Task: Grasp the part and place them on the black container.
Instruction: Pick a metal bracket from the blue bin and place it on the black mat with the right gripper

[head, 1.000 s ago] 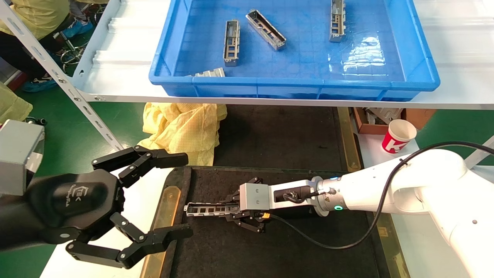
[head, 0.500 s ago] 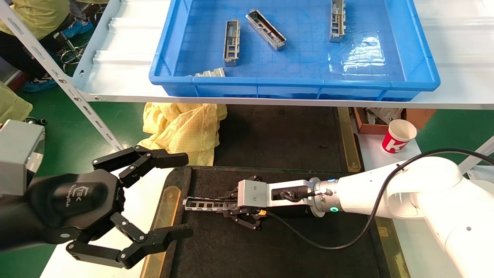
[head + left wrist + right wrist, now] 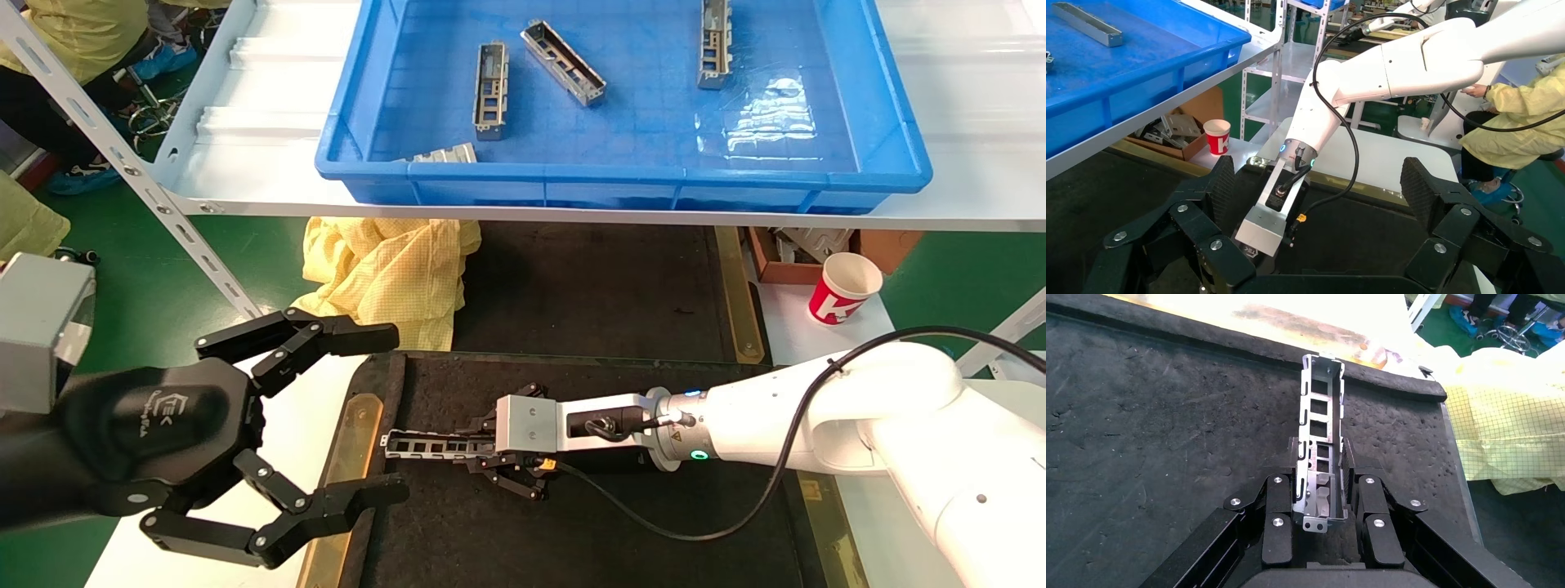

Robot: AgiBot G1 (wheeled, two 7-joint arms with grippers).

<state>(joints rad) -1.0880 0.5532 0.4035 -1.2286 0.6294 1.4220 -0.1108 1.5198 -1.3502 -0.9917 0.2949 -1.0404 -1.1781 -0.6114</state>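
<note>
Over the last second the right gripper (image 3: 482, 447), clamped on the metal channel bar (image 3: 431, 445), has been carried lower and closer to the brass-coloured strip (image 3: 350, 441) on the left side of the black felt tray (image 3: 588, 531). The bar is now held lengthwise low over the felt near that strip, though contact with the felt cannot be confirmed, so placement is judged nearly complete with release outstanding. The left gripper (image 3: 359, 416) is parked spread apart just outside the strip.
</note>
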